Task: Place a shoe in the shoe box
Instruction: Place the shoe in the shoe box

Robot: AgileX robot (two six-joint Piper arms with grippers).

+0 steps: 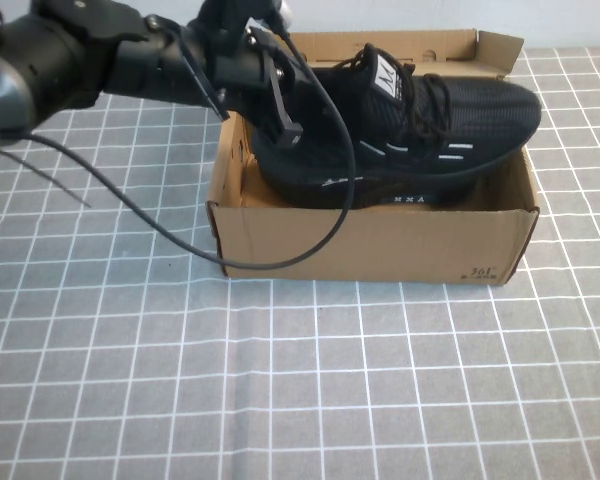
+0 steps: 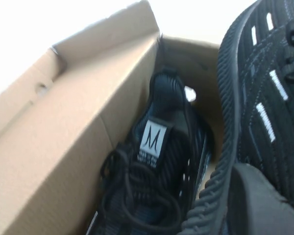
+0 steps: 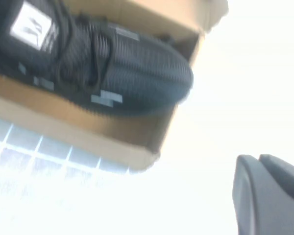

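Our left gripper [image 1: 280, 120] clamps the sneaker's [image 1: 420, 125] heel, its toe overhanging the shoe box [image 1: 380, 240] rim; released, it may snag. Right gripper [image 3: 269, 196] is beside the box, narrow.

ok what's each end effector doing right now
left end effector: closed on the black knit-mesh sneaker over the brown cardboard box
right end effector: beside the box, cannot tell

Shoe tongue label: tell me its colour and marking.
White with a black M-shaped logo, on the shoe tongue label; clearest in the left wrist view.
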